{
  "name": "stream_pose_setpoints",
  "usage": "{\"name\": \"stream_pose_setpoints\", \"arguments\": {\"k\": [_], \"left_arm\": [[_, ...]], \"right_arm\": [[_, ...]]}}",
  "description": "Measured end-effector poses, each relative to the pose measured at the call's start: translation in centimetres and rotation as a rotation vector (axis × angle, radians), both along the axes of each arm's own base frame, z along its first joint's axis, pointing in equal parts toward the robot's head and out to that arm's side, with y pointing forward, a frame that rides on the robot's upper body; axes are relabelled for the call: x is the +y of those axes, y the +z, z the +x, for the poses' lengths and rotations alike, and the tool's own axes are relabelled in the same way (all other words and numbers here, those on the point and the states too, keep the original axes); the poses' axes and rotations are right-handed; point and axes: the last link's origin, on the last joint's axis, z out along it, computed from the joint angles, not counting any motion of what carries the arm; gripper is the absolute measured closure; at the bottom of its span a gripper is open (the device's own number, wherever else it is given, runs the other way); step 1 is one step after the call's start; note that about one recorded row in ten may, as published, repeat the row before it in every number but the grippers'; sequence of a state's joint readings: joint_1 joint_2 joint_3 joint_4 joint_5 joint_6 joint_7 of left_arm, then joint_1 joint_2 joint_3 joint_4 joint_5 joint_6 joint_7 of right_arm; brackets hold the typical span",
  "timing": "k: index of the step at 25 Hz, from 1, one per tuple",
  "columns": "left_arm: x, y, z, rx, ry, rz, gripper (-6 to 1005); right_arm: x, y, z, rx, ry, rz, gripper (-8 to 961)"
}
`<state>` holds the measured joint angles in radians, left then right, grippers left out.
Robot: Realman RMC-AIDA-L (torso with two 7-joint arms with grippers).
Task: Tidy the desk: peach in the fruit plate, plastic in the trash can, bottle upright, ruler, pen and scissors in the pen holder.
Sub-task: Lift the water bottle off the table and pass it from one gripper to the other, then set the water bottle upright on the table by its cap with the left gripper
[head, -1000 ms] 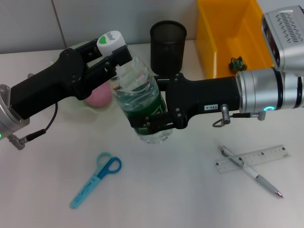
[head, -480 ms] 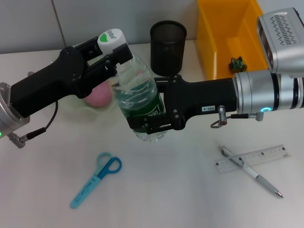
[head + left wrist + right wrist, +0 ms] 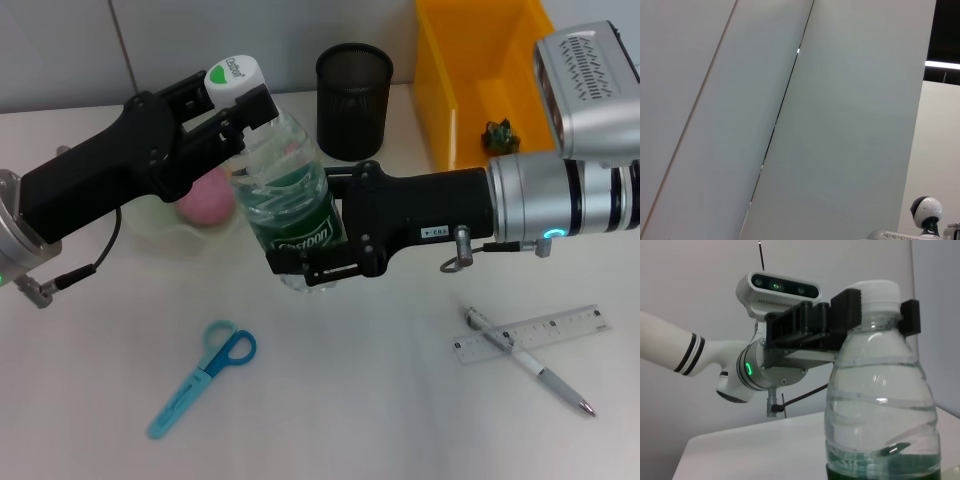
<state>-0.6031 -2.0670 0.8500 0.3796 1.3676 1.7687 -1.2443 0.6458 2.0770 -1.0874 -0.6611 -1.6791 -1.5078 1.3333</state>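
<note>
Step in hand: turning the bottle against its clamped cap.

- Bottle (image 3: 290, 205): near-upright with a slight tilt, mid-surface toward the far edge; whether its base touches the surface cannot be told.
- Left claw (image 3: 235, 100): clamped on the bottle's white cap (image 3: 879, 292).
- Right claw (image 3: 315, 260): closed round the green-labelled lower body.
- Peach (image 3: 205, 200): in the fruit plate (image 3: 150, 215), behind the left arm.
- Pen holder (image 3: 354, 85): far edge.
- Trash can (image 3: 470, 75): yellow, far right corner, a small dark scrap inside.
- Scissors (image 3: 203, 378): near left.
- Ruler (image 3: 560, 328) and pen (image 3: 540, 372): crossed, near right edge.

Next move, as judged: keep turning the bottle while the left claw holds the cap.
</note>
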Motion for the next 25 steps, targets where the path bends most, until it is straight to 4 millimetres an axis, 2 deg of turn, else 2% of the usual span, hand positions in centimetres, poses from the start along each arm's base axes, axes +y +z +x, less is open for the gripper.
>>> {"name": "stream_pose_setpoints", "arguments": {"k": [25], "left_arm": [[0.13, 0.27, 0.06, -0.013, 0.003, 0.013, 564]], "right_arm": [[-0.31, -0.86, 0.41, -0.029, -0.011, -0.013, 193]]}}
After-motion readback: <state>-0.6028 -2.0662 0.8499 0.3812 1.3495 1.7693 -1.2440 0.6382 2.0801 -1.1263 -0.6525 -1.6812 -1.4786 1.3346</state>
